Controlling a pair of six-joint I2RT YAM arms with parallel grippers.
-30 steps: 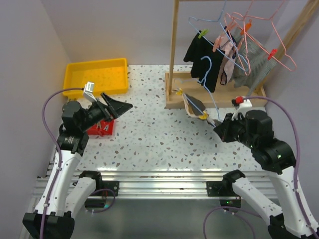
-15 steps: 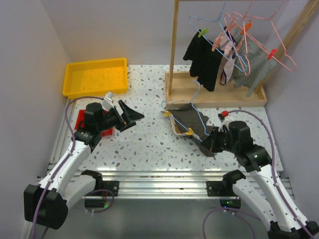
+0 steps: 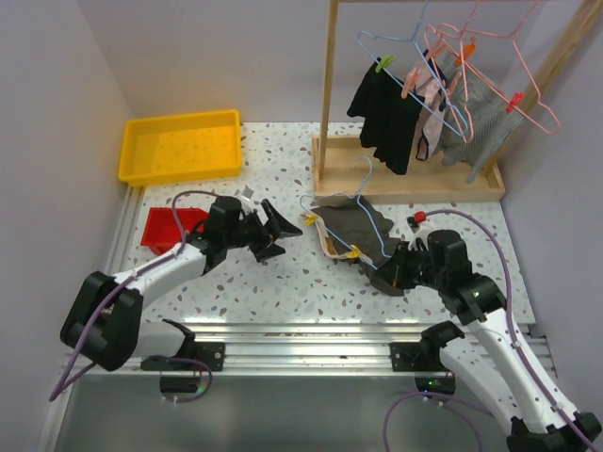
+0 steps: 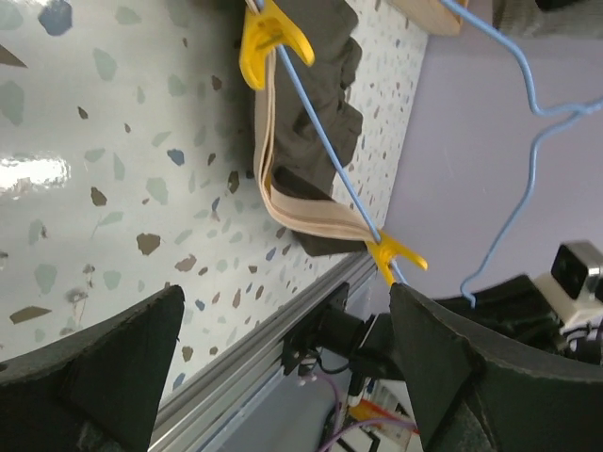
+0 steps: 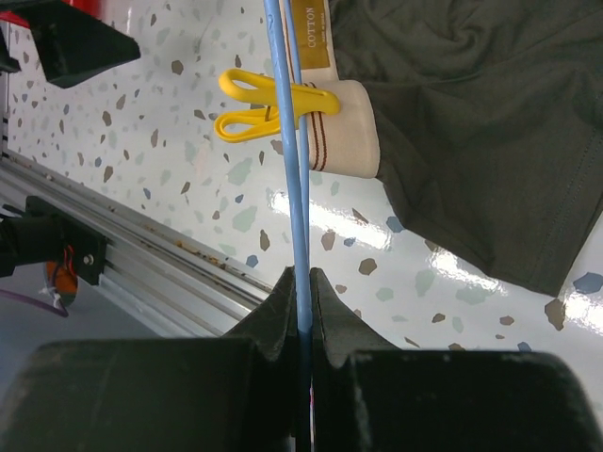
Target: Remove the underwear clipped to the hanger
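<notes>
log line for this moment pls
right gripper shut on thin blue wire hanger | left gripper open, touching nothing | dark grey underwear on speckled table, yellow plastic clips both on

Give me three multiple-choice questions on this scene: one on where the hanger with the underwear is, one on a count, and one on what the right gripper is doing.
1. Where is the blue hanger with the underwear?
A. Down on the table, in front of the wooden rack
B. Hanging from that rack's rail
C. In the yellow tray

2. How many yellow clips pin the underwear to it?
A. One
B. Two
C. Four

3. The right gripper is:
A. Open
B. Shut on a clip
C. Shut on the hanger's wire

Answers:
1. A: the top view shows the garment lying on the table.
2. B: the left wrist view shows two clips along the wire.
3. C: the right wrist view shows the gripper closed on the blue wire.
</notes>
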